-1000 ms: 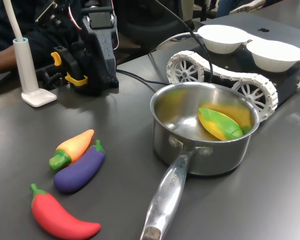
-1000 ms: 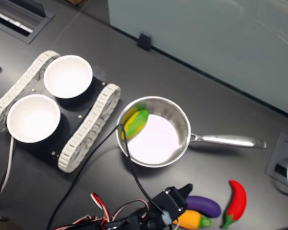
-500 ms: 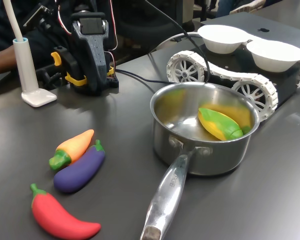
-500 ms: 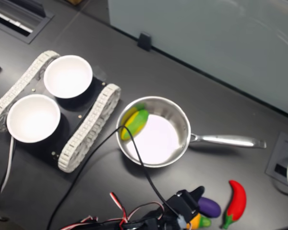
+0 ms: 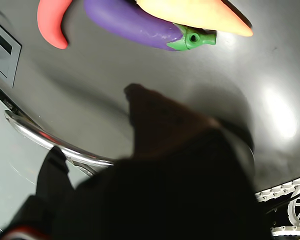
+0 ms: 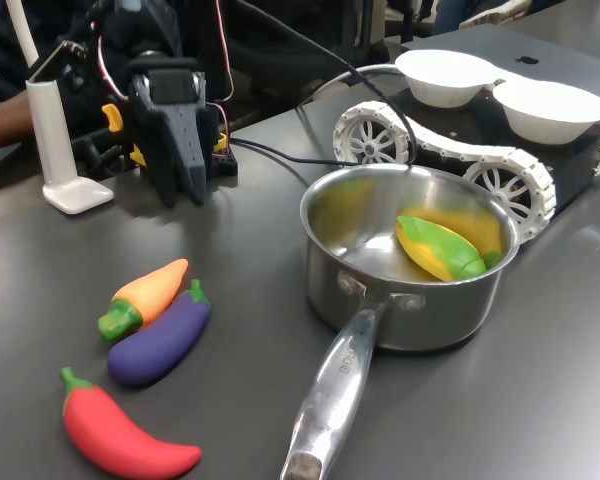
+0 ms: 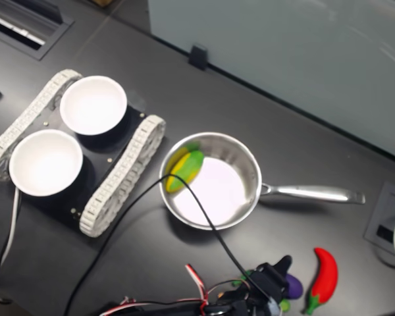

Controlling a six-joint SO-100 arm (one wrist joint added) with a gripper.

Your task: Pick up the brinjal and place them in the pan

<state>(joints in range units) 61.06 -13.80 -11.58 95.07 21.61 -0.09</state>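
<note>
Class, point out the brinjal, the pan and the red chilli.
brinjal [image 6: 158, 341], first exterior view, middle of its purple body.
pan [image 6: 404, 324], first exterior view, its outer steel wall.
red chilli [image 6: 120, 434], first exterior view, its body.

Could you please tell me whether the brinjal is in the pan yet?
Not yet: the brinjal lies on the table beside the carrot, outside the pan.

My gripper [image 6: 183, 192] hung tilted forward, tip pointing down toward the desk [image 6: 240, 250], touching nothing. Its dark jaws were open; the wrist view showed them only as blur.
</note>
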